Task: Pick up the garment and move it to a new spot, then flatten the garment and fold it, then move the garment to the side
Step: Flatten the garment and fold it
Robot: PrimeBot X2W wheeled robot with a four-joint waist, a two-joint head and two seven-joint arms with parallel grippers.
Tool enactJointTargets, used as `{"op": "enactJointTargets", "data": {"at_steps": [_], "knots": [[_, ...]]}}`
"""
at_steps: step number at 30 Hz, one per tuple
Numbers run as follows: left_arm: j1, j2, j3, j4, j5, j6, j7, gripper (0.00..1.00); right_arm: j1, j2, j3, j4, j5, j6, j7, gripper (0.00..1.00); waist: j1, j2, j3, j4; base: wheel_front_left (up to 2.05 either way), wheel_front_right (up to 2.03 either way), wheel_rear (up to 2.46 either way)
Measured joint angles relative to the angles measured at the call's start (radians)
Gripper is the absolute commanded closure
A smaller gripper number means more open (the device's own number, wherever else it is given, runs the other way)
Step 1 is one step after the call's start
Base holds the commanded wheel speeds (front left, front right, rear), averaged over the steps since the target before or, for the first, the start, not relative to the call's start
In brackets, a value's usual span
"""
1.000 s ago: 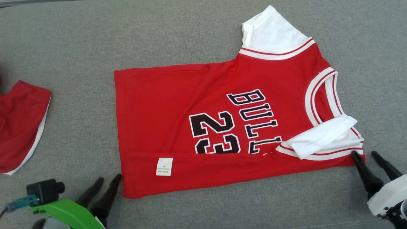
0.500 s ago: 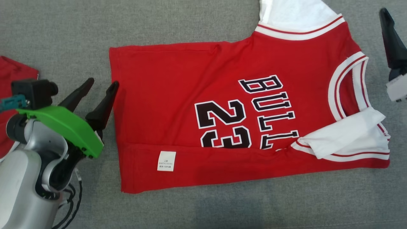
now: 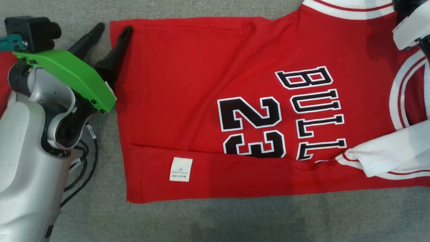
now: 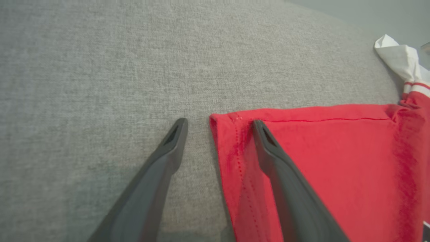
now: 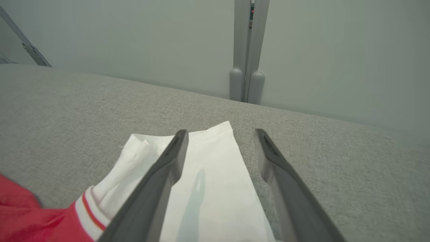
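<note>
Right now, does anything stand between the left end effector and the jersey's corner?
Nothing visible does. The open left end effector straddles the jersey corner, one side over red cloth, the other over bare grey surface.

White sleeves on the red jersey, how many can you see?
2. One sleeve lies folded over the jersey, near right; the other lies flat past its far edge, at the right gripper.
</note>
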Motion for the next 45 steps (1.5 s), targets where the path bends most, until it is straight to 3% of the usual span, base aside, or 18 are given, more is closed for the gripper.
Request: {"op": "enactJointTargets", "data": {"at_steps": [1,2,8,22,29,31,32,38,45], "knots": [[-0.011,-0.006,-0.006,0.007,0.000,-0.010,-0.001,0.59,-0.008,0.001,0.002,0.017,-0.005,0.000,0.000,0.00,0.0000,0.0000,0.007,0.004,0.00,0.00,0.00],[-0.022,-0.013,-0.015,0.014,-0.001,-0.017,-0.001,1.00,-0.012,-0.001,0.003,0.034,-0.011,0.000,0.000,0.00,0.0000,0.0000,0.012,0.010,0.00,0.00,0.00],[-0.043,-0.038,-0.093,0.026,-0.035,-0.094,0.027,1.00,-0.055,-0.006,0.000,0.115,-0.022,0.006,0.007,0.00,0.0000,0.0000,0.021,0.045,0.00,0.00,0.00],[-0.060,-0.107,-0.156,0.020,-0.046,-0.103,0.026,1.00,-0.134,-0.009,-0.013,0.262,-0.035,-0.007,0.063,0.00,-0.0001,0.0000,0.010,0.130,0.00,0.00,0.00],[-0.060,-0.112,-0.178,0.037,-0.048,-0.112,0.009,1.00,-0.155,0.001,-0.013,0.336,-0.036,-0.023,0.085,0.00,-0.0001,0.0000,0.003,0.164,0.00,0.00,0.00],[-0.060,-0.111,-0.180,0.038,-0.049,-0.112,0.009,1.00,-0.162,0.002,-0.011,0.350,-0.036,-0.024,0.096,0.60,-0.0002,0.0000,-0.002,0.168,0.00,0.00,0.00],[-0.060,-0.111,-0.179,0.038,-0.050,-0.112,0.008,1.00,-0.168,0.003,-0.011,0.357,-0.036,-0.026,0.097,1.00,-0.0002,0.0000,-0.003,0.170,0.00,0.00,0.00],[-0.060,-0.097,-0.171,0.060,-0.055,-0.115,-0.008,1.00,-0.187,0.027,0.002,0.378,-0.036,-0.029,0.095,1.00,-0.0002,0.0000,-0.012,0.166,0.00,0.00,0.00],[-0.060,-0.072,-0.142,0.088,-0.055,-0.115,-0.045,1.00,-0.199,0.041,0.010,0.372,-0.021,0.007,0.045,1.00,-0.0002,0.0000,-0.035,0.133,0.00,0.00,0.00]]}}
